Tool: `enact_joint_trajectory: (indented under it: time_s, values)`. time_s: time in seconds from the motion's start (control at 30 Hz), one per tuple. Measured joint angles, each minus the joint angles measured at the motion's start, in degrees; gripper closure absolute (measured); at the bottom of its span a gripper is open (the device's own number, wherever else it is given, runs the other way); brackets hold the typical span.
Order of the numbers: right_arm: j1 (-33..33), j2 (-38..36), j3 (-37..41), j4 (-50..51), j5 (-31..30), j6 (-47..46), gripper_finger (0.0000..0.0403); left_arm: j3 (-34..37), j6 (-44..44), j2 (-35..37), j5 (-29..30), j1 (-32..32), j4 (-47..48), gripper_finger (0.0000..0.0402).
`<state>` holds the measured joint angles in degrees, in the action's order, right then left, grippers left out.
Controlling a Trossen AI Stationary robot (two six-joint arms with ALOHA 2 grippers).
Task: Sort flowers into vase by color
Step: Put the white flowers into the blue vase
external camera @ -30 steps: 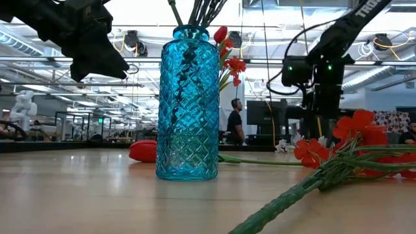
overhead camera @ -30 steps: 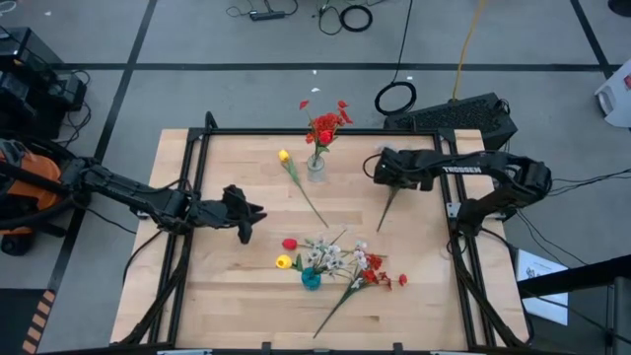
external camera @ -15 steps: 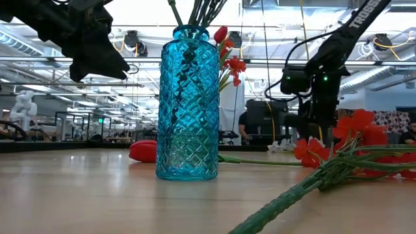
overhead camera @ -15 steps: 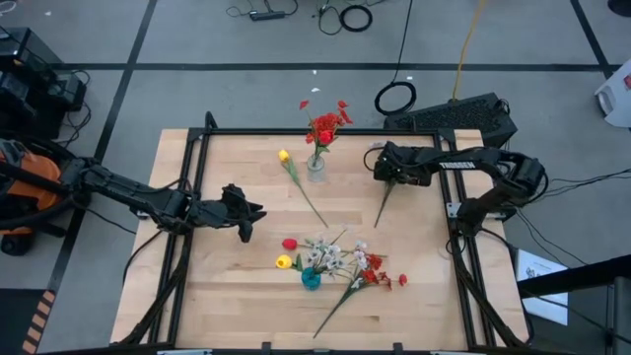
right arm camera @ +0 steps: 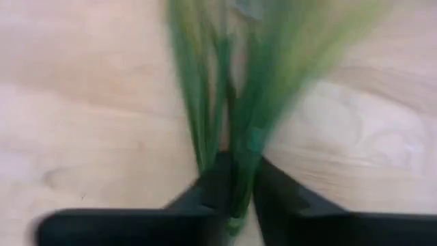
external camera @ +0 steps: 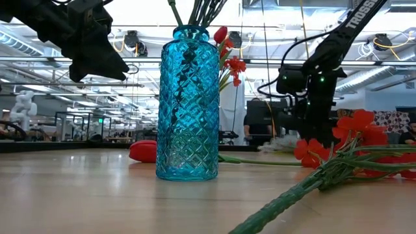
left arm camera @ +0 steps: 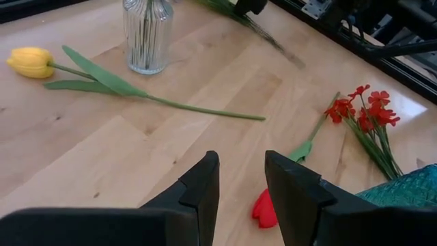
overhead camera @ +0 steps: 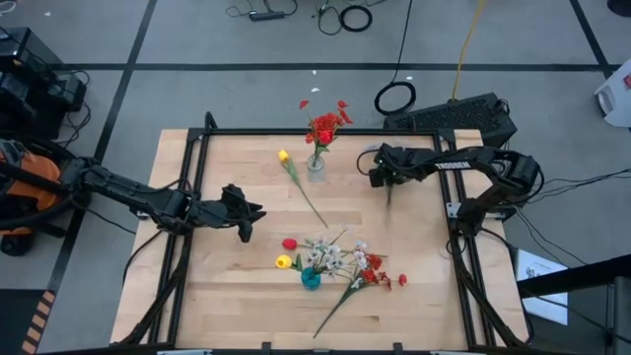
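Note:
My right gripper (overhead camera: 385, 180) stands at the table's far right, shut on a green flower stem (overhead camera: 388, 195) whose bloom is hidden. My left gripper (overhead camera: 246, 233) hovers open above the table's left middle, holding nothing (left arm camera: 242, 181). A clear vase (overhead camera: 315, 166) with red flowers stands at the far middle. A blue vase (overhead camera: 311, 279) with pale sprays stands at the near middle. A yellow tulip (overhead camera: 284, 156), a red bud and a red spray (overhead camera: 373, 276) lie flat on the table; a yellow bud leans out of the blue vase. My right gripper pinches the green stalk and its leaves (right arm camera: 244, 154) between its two fingers. It comes from above, pointing steeply down, and the fingers lie across the stem. The stem shows blurred. Which part of it rests on the table I cannot tell.
A black frame rail (overhead camera: 449, 212) runs along the table's right edge, close to my right arm. Bare wood lies between the two vases and to the left of the blue vase (external camera: 188, 110). The red spray's stalk (external camera: 292, 195) reaches toward the near edge.
My right gripper has sunk toward the table, shifted a little toward the left edge and rolled about its own axis. It has taken hold of the stem. That stem lay slanting toward the near edge and now shows only as a short blurred piece below the gripper.

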<state>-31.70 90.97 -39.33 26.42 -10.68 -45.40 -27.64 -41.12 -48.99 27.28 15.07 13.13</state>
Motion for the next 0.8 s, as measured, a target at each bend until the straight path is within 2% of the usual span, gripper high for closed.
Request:
enact_joint_trajectory:
  time_s: [0.07, 0.23, 0.33, 0.4, 0.57, 0.7, 0.8]
  values:
    - [0.45, -0.08, 0.00, 0.21, 0.33, 2.40, 0.0389, 0.00, 0.02, 0.00, -0.01, 0.01, 0.06, 0.0279]
    - [1.67, -2.78, 0.37, 1.93, 1.80, 1.06, 0.0392, 0.00, 0.03, 0.00, -0.04, 0.01, 2.50, 0.0279]
    - [3.68, -8.67, 1.07, 5.07, 5.46, 0.26, 0.0399, 0.00, 0.04, 0.02, -0.09, 0.02, 4.81, 0.0279]
    - [5.20, -14.29, 0.79, 4.26, 5.02, -1.23, 0.0398, 0.00, 0.04, 0.00, -0.13, 0.01, 5.84, 0.0279]
    - [13.07, -30.32, 0.66, 4.72, 0.07, -4.12, 0.0400, 0.00, 0.02, 0.01, -0.62, -0.04, 6.91, 0.0279]
    - [22.66, -42.67, 0.59, 1.83, -10.06, -4.89, 0.0401, 0.00, 0.02, 0.01, -1.35, -0.04, 6.92, 0.0279]
    - [30.47, -48.71, 0.57, -2.86, -16.35, -3.56, 0.0402, 0.00, 0.42, 0.00, -1.57, -0.04, 6.96, 0.0279]
